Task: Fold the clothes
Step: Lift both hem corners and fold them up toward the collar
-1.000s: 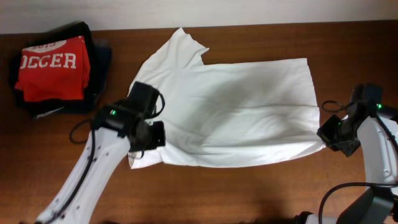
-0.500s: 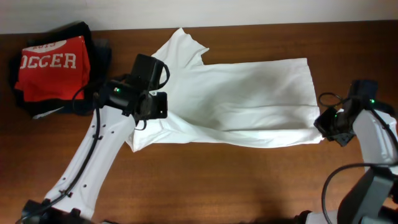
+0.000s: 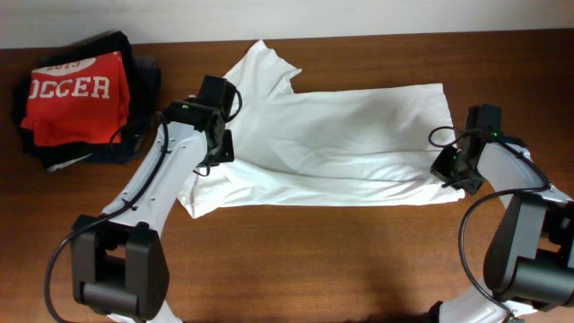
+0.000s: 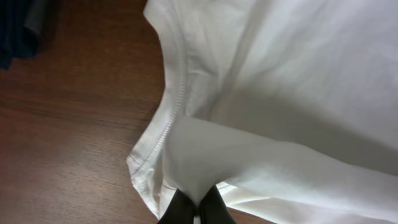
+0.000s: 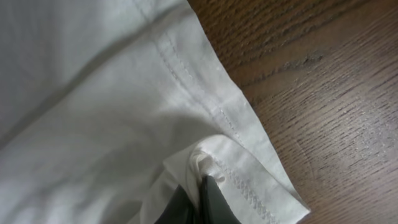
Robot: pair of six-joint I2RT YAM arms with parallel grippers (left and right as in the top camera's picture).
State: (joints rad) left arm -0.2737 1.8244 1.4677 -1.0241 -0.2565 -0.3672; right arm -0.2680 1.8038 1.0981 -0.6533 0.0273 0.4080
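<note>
A white T-shirt lies spread across the middle of the brown table, its near edge lifted and folded back over itself. My left gripper is shut on the shirt's left near part; the pinched cloth shows between the fingers in the left wrist view. My right gripper is shut on the shirt's hem at the right end; the bunched hem shows in the right wrist view. The white T-shirt fills most of both wrist views.
A pile of folded clothes with a red printed shirt on top sits on dark garments at the far left corner. Bare wooden table runs along the near side.
Both grippers have carried the shirt's near edge away from the table's front toward the far side, folding it over. The left arm swung toward the sleeve; the right moved inward and down toward the table.
</note>
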